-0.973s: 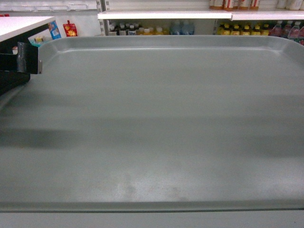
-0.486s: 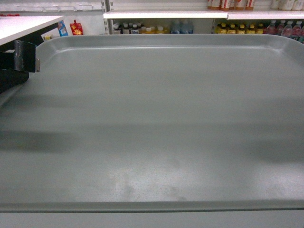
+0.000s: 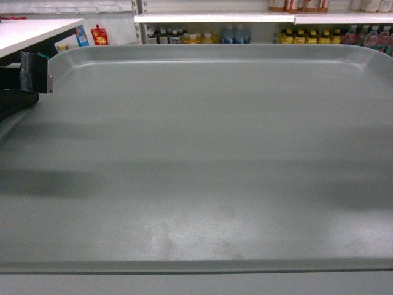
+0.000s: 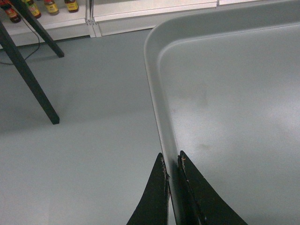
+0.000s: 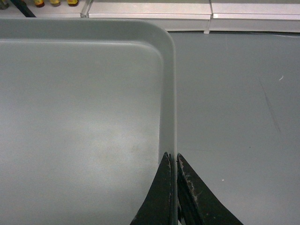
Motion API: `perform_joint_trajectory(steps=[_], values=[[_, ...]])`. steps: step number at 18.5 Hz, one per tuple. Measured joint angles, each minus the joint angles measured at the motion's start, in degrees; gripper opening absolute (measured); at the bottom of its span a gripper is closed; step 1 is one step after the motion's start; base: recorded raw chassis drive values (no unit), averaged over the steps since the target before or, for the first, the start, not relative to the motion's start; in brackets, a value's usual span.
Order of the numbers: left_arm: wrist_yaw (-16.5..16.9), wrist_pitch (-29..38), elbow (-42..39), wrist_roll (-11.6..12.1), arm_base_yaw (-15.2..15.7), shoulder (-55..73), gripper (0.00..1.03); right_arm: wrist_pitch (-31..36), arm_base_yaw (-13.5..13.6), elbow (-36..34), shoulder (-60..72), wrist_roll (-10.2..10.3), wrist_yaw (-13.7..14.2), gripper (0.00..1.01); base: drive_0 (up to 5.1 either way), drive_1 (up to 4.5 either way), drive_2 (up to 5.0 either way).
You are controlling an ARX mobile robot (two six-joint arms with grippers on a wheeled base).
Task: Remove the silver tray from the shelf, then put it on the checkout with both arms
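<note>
Across nearly my whole head view, the silver tray (image 3: 202,160) is filling the frame, held up in the air between my two arms over the grey floor (image 4: 79,140), not resting on any surface. Compared with half a second ago it is sitting almost the same, with the background bottles (image 3: 196,37) drifting only slightly. At upper left, a corner of the white checkout (image 3: 34,31) is showing beside the tray. My left gripper (image 4: 172,164) is pinching the tray's left rim, fingers closed on either side of it. My right gripper (image 5: 174,161) is clamping the right rim likewise.
</note>
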Motion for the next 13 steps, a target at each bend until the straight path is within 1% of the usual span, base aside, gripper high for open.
perform_joint_trajectory(steps=[3, 5, 8, 13], values=[[0.00, 0.33, 0.00, -0.02, -0.17, 0.00, 0.04, -0.02, -0.35, 0.00, 0.00, 0.00, 0.02, 0.02, -4.8, 3.49, 1.5], [0.07, -0.09, 0.00, 0.00, 0.00, 0.04, 0.04, -0.07, 0.07, 0.00, 0.00, 0.00, -0.07, 0.02, -4.7, 3.57, 1.6], [0.07, 0.09, 0.00, 0.00, 0.00, 0.04, 0.04, -0.07, 0.00, 0.00, 0.00, 0.00, -0.02, 0.02, -5.0, 3.27, 1.5], [0.02, 0.26, 0.00, 0.02, 0.00, 0.04, 0.04, 0.24, 0.00, 0.00, 0.00, 0.00, -0.02, 0.02, -5.0, 2.36, 2.4]])
